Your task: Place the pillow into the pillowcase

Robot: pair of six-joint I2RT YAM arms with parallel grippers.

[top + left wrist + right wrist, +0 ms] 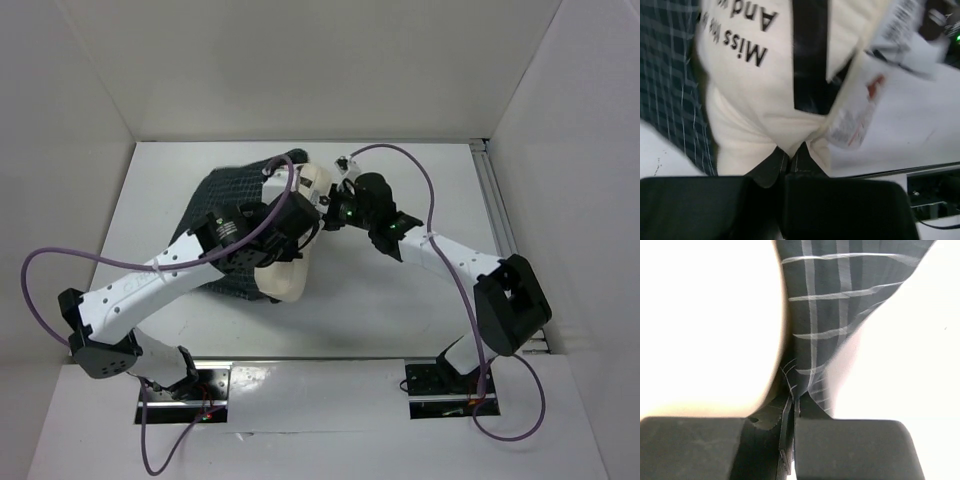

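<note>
Mid-stuffing here: left gripper (787, 167) clamped on the pillow (750, 100), right gripper (792, 407) pinching the pillowcase (825, 315) edge, so next should be drawing that edge over while pushing the pillow deeper.

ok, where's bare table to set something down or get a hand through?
Free: table right of the right arm, up to the side rail; near strip between pillow and arm bases; far-left corner beside the pillowcase. Crowded: centre, where left tool pinches the pillow and right tool the pillowcase.
</note>
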